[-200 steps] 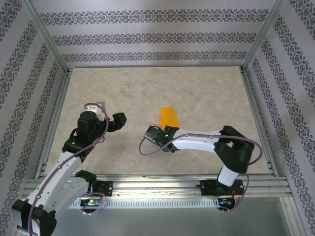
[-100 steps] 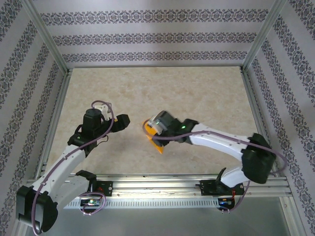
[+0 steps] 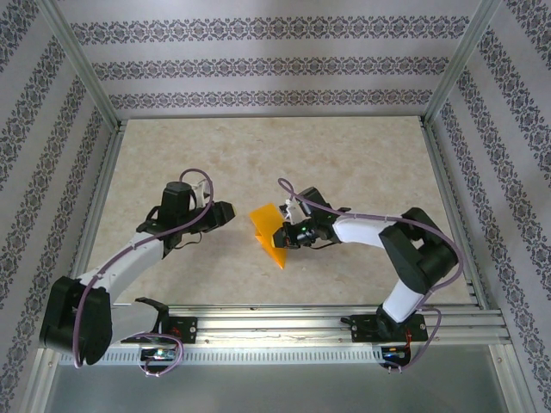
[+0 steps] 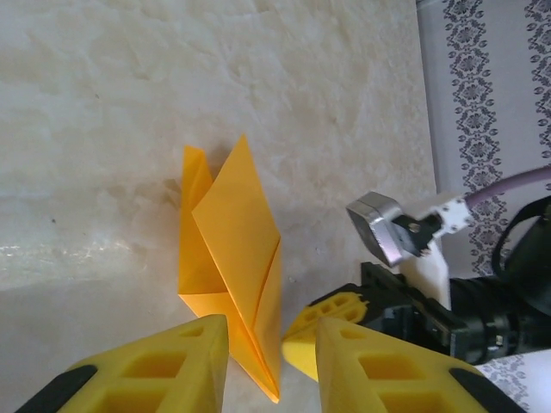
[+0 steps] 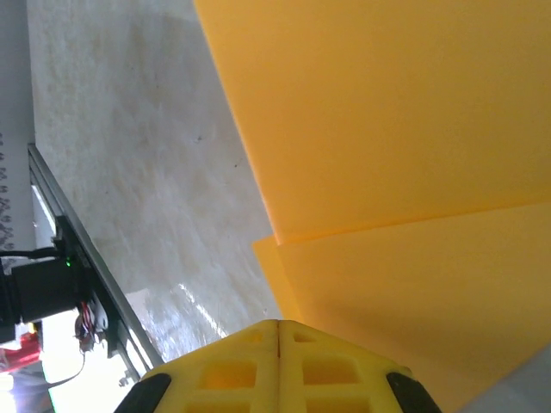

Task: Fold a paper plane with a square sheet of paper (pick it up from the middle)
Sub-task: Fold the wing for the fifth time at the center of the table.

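The square sheet of paper (image 3: pixel 269 232) is bright orange and folded into a pointed shape on the table's middle. In the left wrist view the paper (image 4: pixel 228 241) has its lower point between my yellow fingers. My left gripper (image 3: pixel 229 215) is just left of it, and here the left gripper (image 4: pixel 271 331) has its jaws apart with nothing pinched. My right gripper (image 3: pixel 287 234) is at the paper's right edge. Its tips (image 4: pixel 301 331) touch that edge. In the right wrist view the right gripper (image 5: pixel 277 325) is shut, the paper (image 5: pixel 413 129) just beyond it. A pinch cannot be made out.
The marbled tabletop (image 3: pixel 344 163) is ringed by aluminium rails (image 3: pixel 275 317), with patterned walls behind and at both sides. Both arms reach in from the near edge and meet at the centre.
The right gripper brought the paper left and nearer, then drew back to its right edge. The left arm swung right up to the paper, and its jaws narrowed.
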`<act>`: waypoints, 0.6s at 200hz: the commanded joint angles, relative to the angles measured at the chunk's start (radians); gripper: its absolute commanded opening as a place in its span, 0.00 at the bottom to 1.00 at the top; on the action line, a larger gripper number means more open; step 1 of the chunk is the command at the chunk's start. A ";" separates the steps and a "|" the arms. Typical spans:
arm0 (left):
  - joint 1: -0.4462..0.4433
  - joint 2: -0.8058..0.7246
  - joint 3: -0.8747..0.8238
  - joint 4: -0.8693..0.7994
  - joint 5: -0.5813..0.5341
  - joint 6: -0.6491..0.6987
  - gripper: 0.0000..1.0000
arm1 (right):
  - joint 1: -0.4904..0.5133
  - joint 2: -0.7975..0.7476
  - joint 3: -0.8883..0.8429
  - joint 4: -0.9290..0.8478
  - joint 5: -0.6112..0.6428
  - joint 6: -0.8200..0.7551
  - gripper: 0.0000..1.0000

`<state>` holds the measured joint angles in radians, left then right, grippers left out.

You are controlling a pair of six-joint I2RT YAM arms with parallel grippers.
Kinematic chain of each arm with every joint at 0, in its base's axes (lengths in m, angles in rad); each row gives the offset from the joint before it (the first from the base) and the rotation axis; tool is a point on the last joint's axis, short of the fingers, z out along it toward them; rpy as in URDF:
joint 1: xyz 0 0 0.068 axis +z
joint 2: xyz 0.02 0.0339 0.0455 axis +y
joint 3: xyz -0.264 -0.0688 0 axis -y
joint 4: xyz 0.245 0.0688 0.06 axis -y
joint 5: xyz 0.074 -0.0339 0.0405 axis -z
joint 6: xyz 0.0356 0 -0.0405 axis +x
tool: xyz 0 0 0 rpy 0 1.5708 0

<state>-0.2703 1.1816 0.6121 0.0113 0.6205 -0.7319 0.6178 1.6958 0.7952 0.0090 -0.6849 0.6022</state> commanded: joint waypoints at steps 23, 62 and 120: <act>-0.026 0.046 0.006 0.097 0.066 -0.050 0.29 | 0.018 0.084 -0.007 0.071 -0.033 0.068 0.05; -0.067 0.136 0.019 0.164 0.091 -0.086 0.27 | 0.043 0.130 -0.027 0.096 0.070 0.159 0.06; -0.167 0.330 0.063 0.247 0.025 -0.187 0.19 | 0.087 0.136 -0.113 0.282 0.216 0.393 0.07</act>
<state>-0.3973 1.4452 0.6239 0.1818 0.6785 -0.8574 0.6819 1.8015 0.7391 0.2302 -0.6067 0.8715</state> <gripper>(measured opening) 0.207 0.063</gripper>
